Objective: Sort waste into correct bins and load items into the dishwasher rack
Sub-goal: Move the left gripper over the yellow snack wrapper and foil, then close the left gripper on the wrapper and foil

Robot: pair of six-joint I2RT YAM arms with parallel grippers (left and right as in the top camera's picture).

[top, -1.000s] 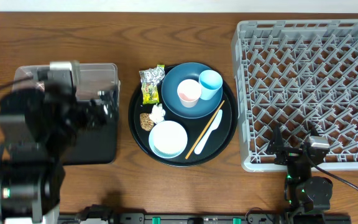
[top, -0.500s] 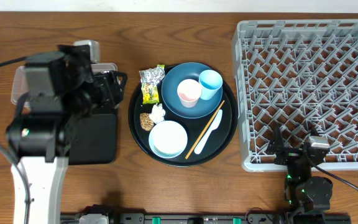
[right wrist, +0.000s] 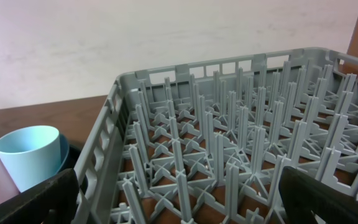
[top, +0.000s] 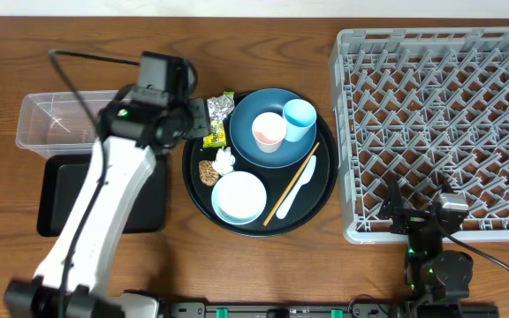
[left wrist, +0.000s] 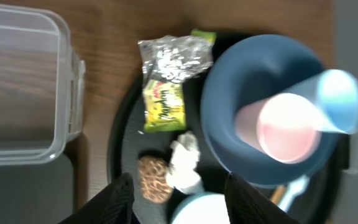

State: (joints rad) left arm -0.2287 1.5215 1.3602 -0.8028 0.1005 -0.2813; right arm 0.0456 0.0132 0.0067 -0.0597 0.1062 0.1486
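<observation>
On the round black tray (top: 325, 190) lie the yellow-silver wrapper (top: 216, 119) (left wrist: 166, 81), white tissue (top: 225, 160) (left wrist: 184, 165) and brown cookie lump (top: 208, 171) (left wrist: 154, 179). The dark blue dish (top: 254, 110) holds the pink cup (top: 269, 132) and light blue cup (top: 300, 119). The pale bowl (top: 239, 197), chopstick (top: 292, 184) and spoon (top: 300, 187) lie nearby. My left gripper (top: 196, 122) (left wrist: 185, 202) hovers half open over the tray's left edge, above the cookie and tissue, holding nothing. My right gripper (top: 414, 212) (right wrist: 179, 205) stands open at the grey rack's (top: 440, 124) front edge.
The clear tub (top: 56, 124) (left wrist: 23, 93) stands at the left, with the flat black tray (top: 104, 203) in front of it. My left arm stretches diagonally over the black tray. Bare wooden table shows between the round tray and the rack.
My left arm has swung right, from over the tub and black tray to the round tray's left edge. Its jaws have narrowed. The right arm has not moved.
</observation>
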